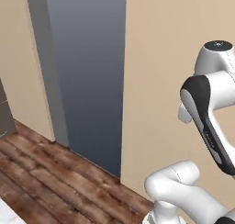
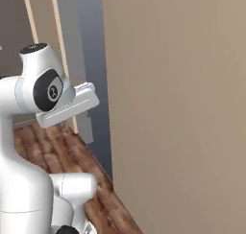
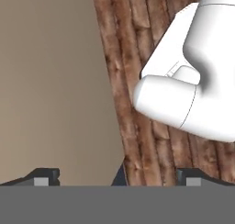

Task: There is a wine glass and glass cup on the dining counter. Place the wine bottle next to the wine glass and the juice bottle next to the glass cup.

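- The hand [image 3: 114, 177] points down at the floor; its two dark fingertips [image 3: 43, 176] stand wide apart, released, with nothing between them.
- Under it lies a brown wooden floor [image 3: 137, 126], which meets a plain beige wall [image 3: 50, 81].
- Farther off, a tall grey-blue panel [image 1: 87, 76] stands between beige wall parts.
- Where the wine bottle and glasses stand, I cannot tell.

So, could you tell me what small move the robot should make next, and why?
Probably turn the base to look for the dining counter: the views show a beige wall, wooden floor and a grey panel. The claw looks open and empty.
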